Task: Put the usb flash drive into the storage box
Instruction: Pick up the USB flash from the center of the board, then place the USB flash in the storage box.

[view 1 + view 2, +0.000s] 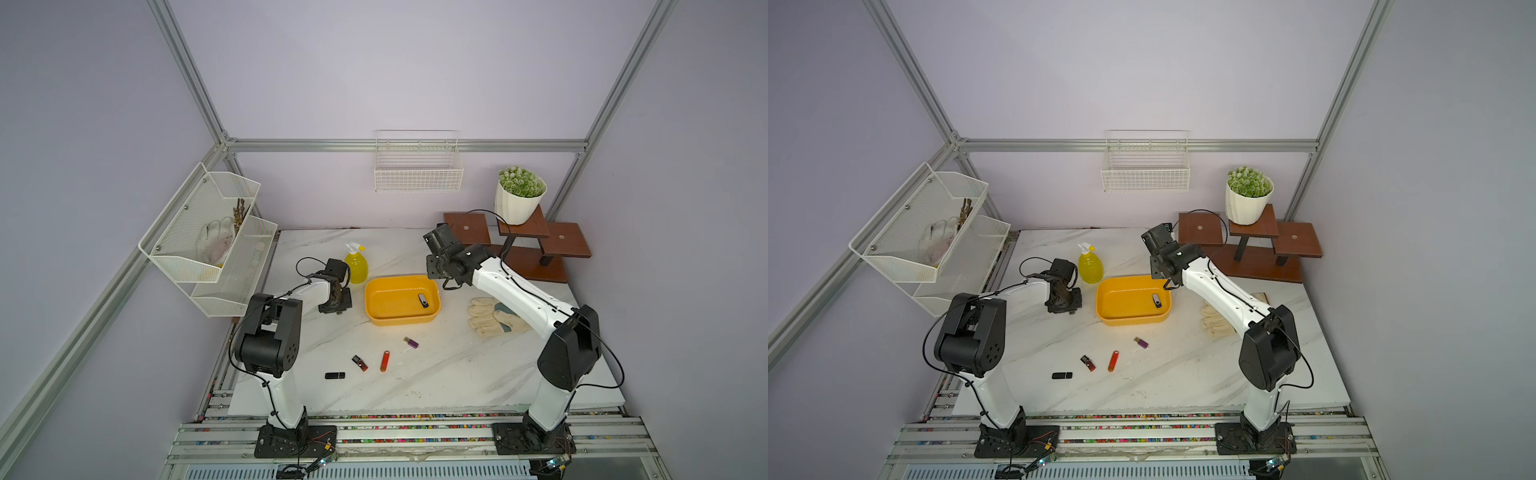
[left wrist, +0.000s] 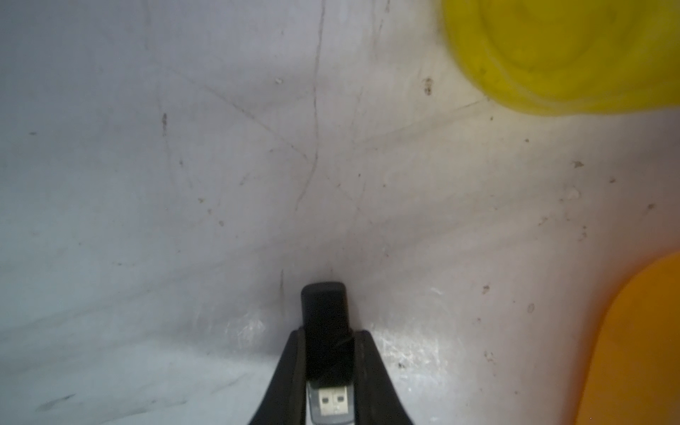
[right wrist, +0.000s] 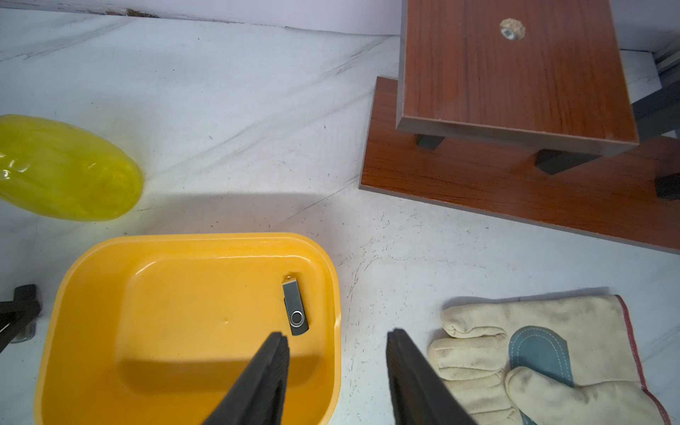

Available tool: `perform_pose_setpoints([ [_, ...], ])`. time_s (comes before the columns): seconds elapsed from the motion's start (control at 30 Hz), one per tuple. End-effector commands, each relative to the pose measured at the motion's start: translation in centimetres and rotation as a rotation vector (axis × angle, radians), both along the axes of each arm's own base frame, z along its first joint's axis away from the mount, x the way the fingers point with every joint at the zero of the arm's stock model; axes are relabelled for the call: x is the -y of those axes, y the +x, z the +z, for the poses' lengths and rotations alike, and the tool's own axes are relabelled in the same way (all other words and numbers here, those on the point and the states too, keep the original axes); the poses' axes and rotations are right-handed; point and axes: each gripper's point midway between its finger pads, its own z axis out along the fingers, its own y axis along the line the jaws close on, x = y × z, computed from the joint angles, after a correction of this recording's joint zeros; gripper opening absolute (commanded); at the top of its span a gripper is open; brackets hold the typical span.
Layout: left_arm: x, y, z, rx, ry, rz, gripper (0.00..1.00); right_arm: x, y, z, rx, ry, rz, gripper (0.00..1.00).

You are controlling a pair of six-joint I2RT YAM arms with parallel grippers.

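Left wrist view first: the left gripper (image 2: pixel 327 333) is pinched tight on a black USB flash drive (image 2: pixel 325 312), fingers pressed against its two long sides and the metal plug end pointing back toward the camera. The drive sits low over the marble tabletop (image 2: pixel 184 184) – I can't tell whether it is lifted or resting on it. In both top views that gripper (image 1: pixel 336 306) is just left of the storage box (image 1: pixel 401 321), apart from it, with the yellow spray bottle (image 1: pixel 356 266) just behind.

The box, a shallow orange tub, sits mid-table, and one drive lies inside it: a black and silver swivel drive (image 3: pixel 294 307) flat on the floor of the tub, near its right wall.

On the right wrist view the right gripper (image 3: pixel 336 342) stands spread with nothing between the fingers – one finger over the box interior, the other outside its rim (image 3: pixel 198 239), toward the work glove (image 3: pixel 552 360) lying flat on the table.

Four more drives lie loose on the marble in front of the box: a purple drive (image 1: pixel 410 343), a red stick drive (image 1: pixel 385 360), a red and black swivel drive (image 1: pixel 360 363) and a black capped drive (image 1: pixel 335 375), all apart from one another.

At the back right, a potted plant (image 1: pixel 519 199) tops the wooden stepped stand (image 1: pixel 528 266).
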Motion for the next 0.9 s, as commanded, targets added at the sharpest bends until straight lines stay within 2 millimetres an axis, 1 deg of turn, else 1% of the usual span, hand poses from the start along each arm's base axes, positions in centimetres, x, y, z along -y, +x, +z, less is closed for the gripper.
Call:
perform_pose_setpoints([
  [0.0,0.4,-1.7,-1.8,-0.093,-0.013,-0.029,0.00,1.0,-0.5,1.4,0.027,-0.010,-0.012,0.49],
  [0.2,0.8,-1.4,-0.6,-0.078,-0.032,-0.046,0.00,1.2,-0.6,1.5,0.027,-0.009,-0.015,0.49],
  [0.3,0.9,-1.4,0.7,-0.071,-0.037,-0.047,0.00,1.3,-0.7,1.6,0.029,-0.008,-0.017,0.49],
  [0.5,0.6,-1.6,5.2,-0.049,-0.027,-0.042,0.00,1.8,-0.5,1.9,0.037,-0.015,-0.027,0.49],
  [0.6,0.7,-1.6,7.9,-0.019,-0.033,-0.051,0.00,3.1,-0.3,2.4,0.050,-0.032,-0.055,0.49],
  [0.7,1.2,-1.3,10.8,0.023,-0.061,-0.071,0.00,4.6,-0.1,3.3,0.062,-0.018,-0.082,0.49],
  [0.8,2.0,-0.8,13.5,0.057,-0.076,-0.093,0.00,6.0,-0.2,4.0,0.074,-0.014,-0.105,0.49],
  [0.87,2.9,0.0,15.6,0.089,-0.090,-0.113,0.00,6.9,-0.4,4.3,0.082,-0.016,-0.120,0.49],
])
